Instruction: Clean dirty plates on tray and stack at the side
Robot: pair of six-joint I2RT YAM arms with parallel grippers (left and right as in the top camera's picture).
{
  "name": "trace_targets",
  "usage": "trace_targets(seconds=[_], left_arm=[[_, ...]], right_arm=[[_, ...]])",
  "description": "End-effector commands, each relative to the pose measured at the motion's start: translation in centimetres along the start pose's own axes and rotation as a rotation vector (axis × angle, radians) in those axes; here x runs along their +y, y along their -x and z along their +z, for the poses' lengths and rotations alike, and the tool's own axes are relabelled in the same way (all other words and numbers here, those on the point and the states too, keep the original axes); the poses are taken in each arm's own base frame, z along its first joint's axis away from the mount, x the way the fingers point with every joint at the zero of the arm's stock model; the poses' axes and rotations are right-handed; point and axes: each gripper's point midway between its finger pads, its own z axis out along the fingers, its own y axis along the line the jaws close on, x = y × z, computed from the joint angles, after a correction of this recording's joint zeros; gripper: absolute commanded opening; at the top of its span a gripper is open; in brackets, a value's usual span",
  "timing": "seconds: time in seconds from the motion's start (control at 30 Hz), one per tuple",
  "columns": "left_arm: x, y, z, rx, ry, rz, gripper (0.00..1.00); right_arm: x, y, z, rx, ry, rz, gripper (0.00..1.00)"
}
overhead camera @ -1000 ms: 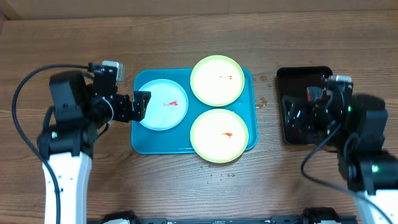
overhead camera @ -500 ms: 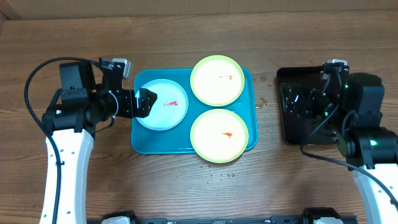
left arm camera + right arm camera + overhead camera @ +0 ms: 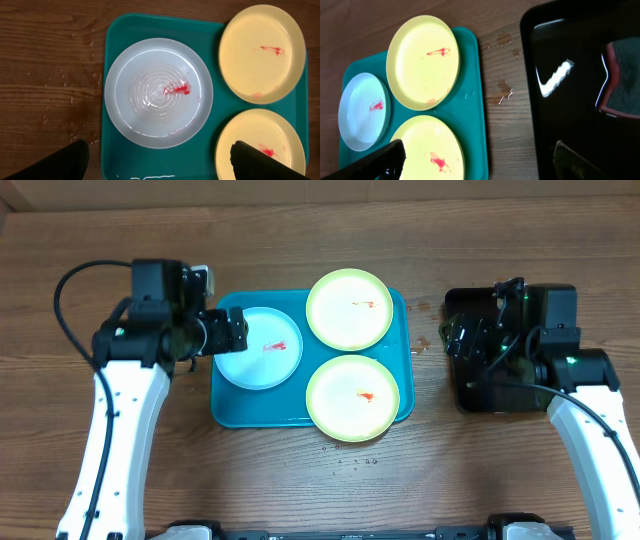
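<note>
Three plates lie in the turquoise tray (image 3: 225, 408): a white-blue plate (image 3: 260, 348) at the left with a red smear, a yellow-green plate (image 3: 349, 310) at the back and another (image 3: 352, 397) at the front, each with red smears. My left gripper (image 3: 234, 332) is open and empty, above the white-blue plate's left edge; the left wrist view shows that plate (image 3: 158, 92) between its spread fingers (image 3: 65, 162). My right gripper (image 3: 453, 338) is open and empty over the left edge of the black tray (image 3: 470, 395), apart from the plates.
A grey sponge with a red edge (image 3: 622, 82) lies in the glossy black tray (image 3: 580, 65) to the right. Water drops lie on the wood between the trays (image 3: 425, 340) and in front of the turquoise tray (image 3: 355, 462).
My left gripper has turned, staying over the white-blue plate's left edge. My right arm has swung left over the black tray. The plates have not moved.
</note>
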Motion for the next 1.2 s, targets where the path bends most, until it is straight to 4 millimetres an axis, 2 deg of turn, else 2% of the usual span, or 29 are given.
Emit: trace_targets(seconds=[0.0, 0.2, 0.33, 0.47, 0.57, 0.73, 0.8, 0.87, 0.97, 1.17], left_arm=[[1.6, 0.8, 1.3, 0.009, 0.105, -0.165, 0.89], [2.4, -0.7, 5.9, 0.136, 0.135, -0.142, 0.86], [2.4, -1.5, 8.4, 0.206, 0.111, -0.044, 0.82], [3.0, -2.9, 10.4, 0.281, 0.122, -0.014, 0.75], [3.4, -3.9, 11.7, 0.329, 0.144, -0.056, 0.72], [4.7, -6.7, 12.6, 0.431, 0.259, -0.303, 0.59], [4.9, -7.7, 12.4, 0.467, 0.288, -0.357, 0.51], [5.2, -8.3, 12.0, 0.488, 0.316, -0.378, 0.48], [5.5, -8.4, 11.9, 0.488, 0.34, -0.386, 0.44], [5.8, -7.3, 12.7, 0.428, 0.336, -0.348, 0.41]], right_arm=[[0.7, 0.7, -0.6, -0.019, 0.017, 0.008, 0.95], [0.3, -0.4, -0.6, 0.025, 0.0, 0.021, 0.93], [0.3, -0.6, -0.6, 0.031, -0.002, 0.02, 0.91], [0.3, -0.6, -0.6, 0.032, -0.002, 0.017, 0.9], [0.3, -0.5, -0.6, 0.031, -0.002, 0.016, 0.9], [0.3, -0.6, -0.6, 0.032, -0.002, 0.017, 0.9], [0.3, -0.6, -0.6, 0.032, -0.002, 0.018, 0.9], [0.3, -0.6, -0.6, 0.032, -0.002, 0.017, 0.9], [0.3, -0.6, -0.6, 0.032, -0.002, 0.018, 0.9], [0.3, -0.6, -0.6, 0.033, -0.002, 0.018, 0.9]])
